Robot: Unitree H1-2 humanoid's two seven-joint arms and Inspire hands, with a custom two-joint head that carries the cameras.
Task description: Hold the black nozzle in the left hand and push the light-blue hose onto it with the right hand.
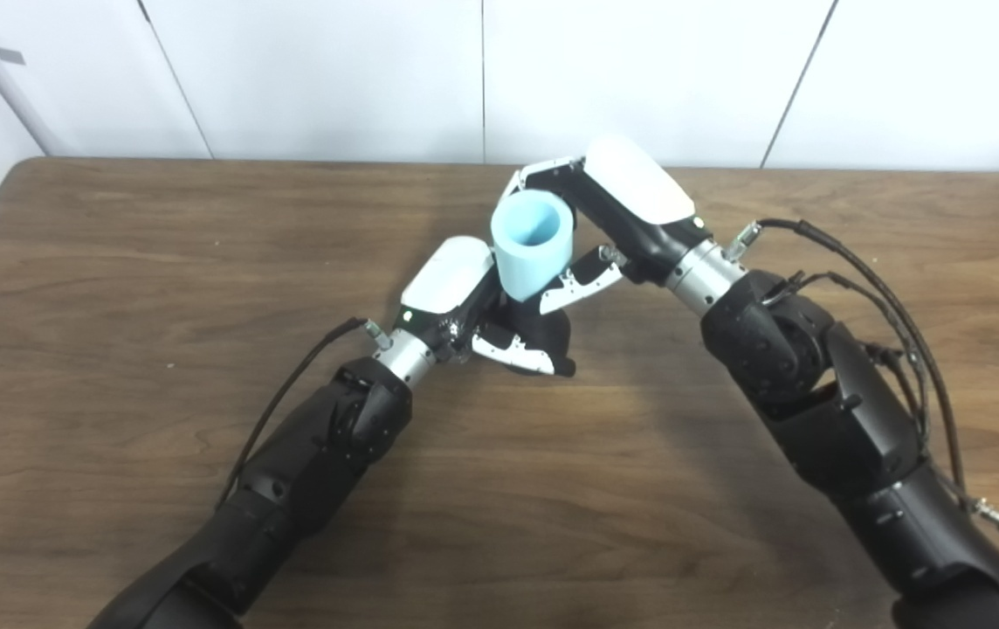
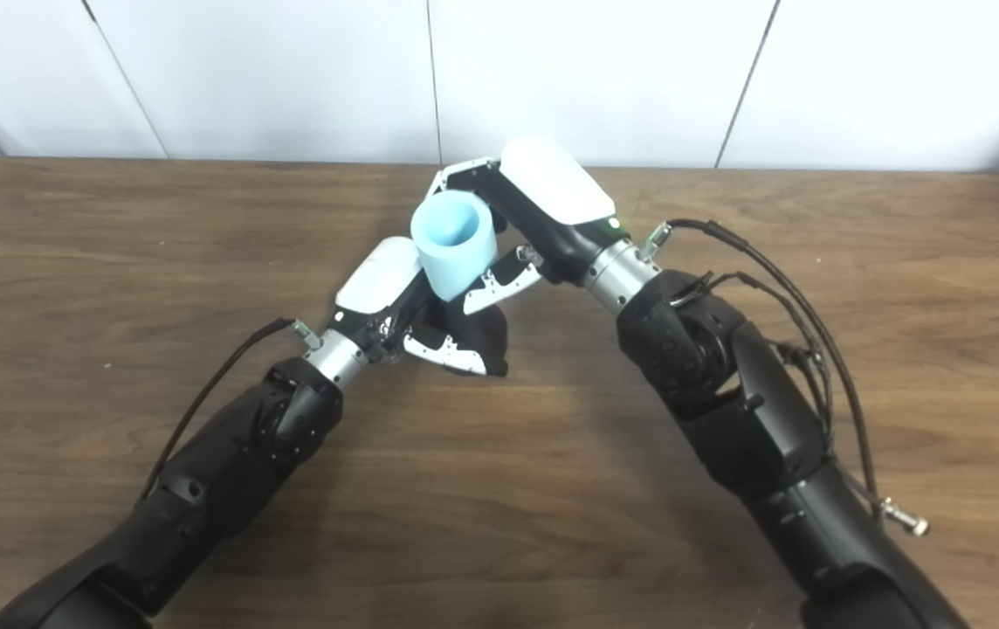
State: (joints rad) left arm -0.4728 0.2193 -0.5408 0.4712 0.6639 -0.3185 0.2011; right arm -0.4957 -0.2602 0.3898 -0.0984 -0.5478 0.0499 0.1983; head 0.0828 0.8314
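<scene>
In the left eye view, the right hand [image 1: 600, 223] grips one light-blue hose [image 1: 533, 245], open end up, and holds it directly over the left hand [image 1: 478, 310], which is closed around one black nozzle [image 1: 543, 336] low over the table [image 1: 115, 288], probably so the two line up. In the right eye view, the hose's lower end meets the nozzle [image 2: 475, 336]; how far it is seated I cannot tell.

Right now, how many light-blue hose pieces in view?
1. The hose is held upright in the right hand above mid-table, open end up, its lower end at the left hand. None seen elsewhere; the hands could hide something.
</scene>
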